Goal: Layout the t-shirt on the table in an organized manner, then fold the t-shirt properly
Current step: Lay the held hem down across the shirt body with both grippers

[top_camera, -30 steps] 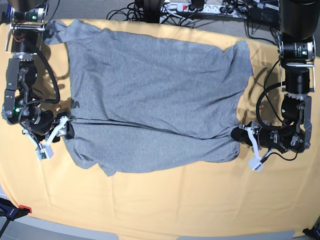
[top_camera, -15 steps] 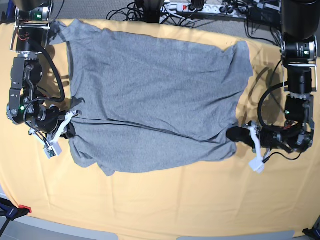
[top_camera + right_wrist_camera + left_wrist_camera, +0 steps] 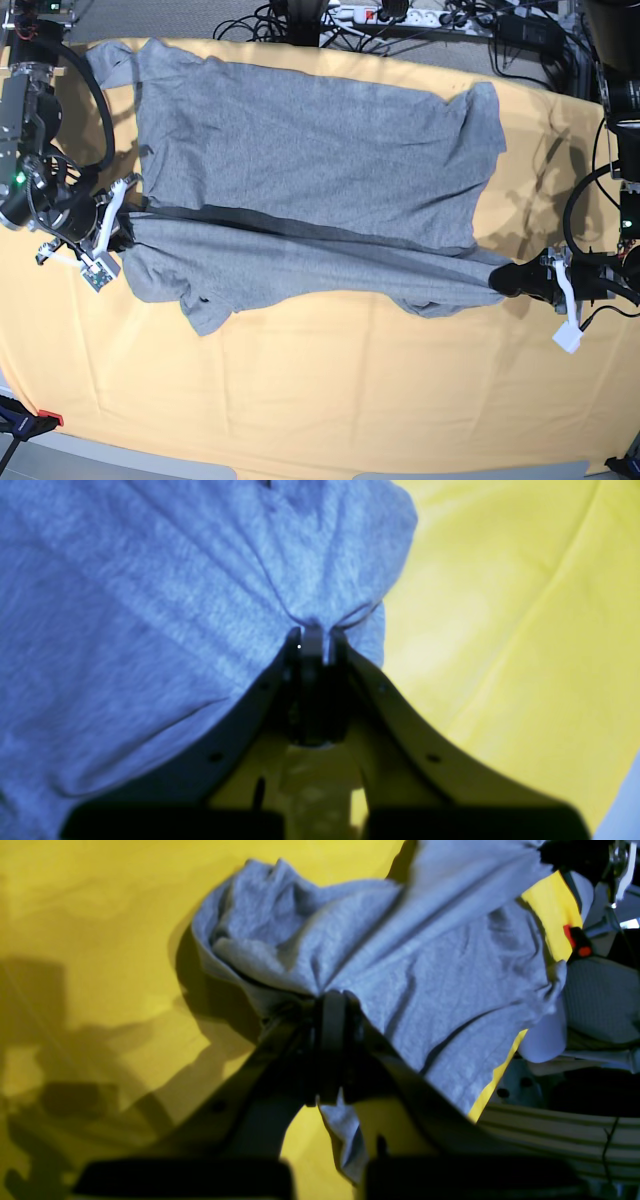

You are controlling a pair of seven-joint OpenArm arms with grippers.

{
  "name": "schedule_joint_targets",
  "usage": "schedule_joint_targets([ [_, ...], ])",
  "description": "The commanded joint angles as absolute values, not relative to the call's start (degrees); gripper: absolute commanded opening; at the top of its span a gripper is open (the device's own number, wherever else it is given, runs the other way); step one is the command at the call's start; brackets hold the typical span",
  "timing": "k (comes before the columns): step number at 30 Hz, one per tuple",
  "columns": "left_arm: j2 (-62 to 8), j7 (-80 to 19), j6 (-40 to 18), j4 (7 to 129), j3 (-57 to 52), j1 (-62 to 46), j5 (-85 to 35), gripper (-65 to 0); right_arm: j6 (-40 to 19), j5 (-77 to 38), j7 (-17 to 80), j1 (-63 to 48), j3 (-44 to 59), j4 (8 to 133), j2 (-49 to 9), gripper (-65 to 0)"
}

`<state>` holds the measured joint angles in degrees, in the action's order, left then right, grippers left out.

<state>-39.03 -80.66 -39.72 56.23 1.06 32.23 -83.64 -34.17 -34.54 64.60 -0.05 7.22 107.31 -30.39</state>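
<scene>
Grey heather cotton fills most of your view: the t-shirt (image 3: 310,170) lies spread across the far half of the table (image 3: 330,400), its upper edge close to the far edge and its body running from the table's left side almost to the right side in the base view. A dark fold line crosses the shirt lengthwise, and the strip of fabric nearer you is drawn taut between your two arms, with a loose flap drooping toward the near-left.

Your right end effector (image 3: 315,635) is closed on a pinch of the t-shirt at the left side of the table; in the right wrist view the cloth gathers into radiating creases just at the tips. Your left end effector (image 3: 330,1005) is likewise clamped on the t-shirt at the right side of the table, with bunched grey fabric piled above the pinch and a small tail of cloth hanging below it.

Black cables and a power strip (image 3: 385,14) lie beyond the far edge of the table.
</scene>
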Motion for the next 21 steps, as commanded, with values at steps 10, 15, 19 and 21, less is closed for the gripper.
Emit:
schedule_joint_targets([
  [10, -41.5, -80.0, -36.8, 57.4, 0.6, 29.4, -85.0, -65.0, -38.3, -41.8, 71.4, -3.6, 7.8, 108.8, -34.4, -65.0],
  [15, -42.4, -80.0, -34.9, 58.6, 0.6, 26.5, -85.0, -65.0, -40.0, -49.7, 76.3, -3.7, 7.8, 108.8, -35.8, -65.0],
  [19, -43.4, -80.0, -34.9, 61.5, 0.6, 22.9, -85.0, -65.0, -40.0, -54.5, 79.6, -4.7, 7.8, 108.8, -36.9, -65.0],
  [21, -44.3, -80.0, -34.9, 63.8, 0.6, 21.1, -85.0, -65.0, -40.0, -54.5, 79.9, -5.4, 7.8, 108.8, -37.7, -65.0],
])
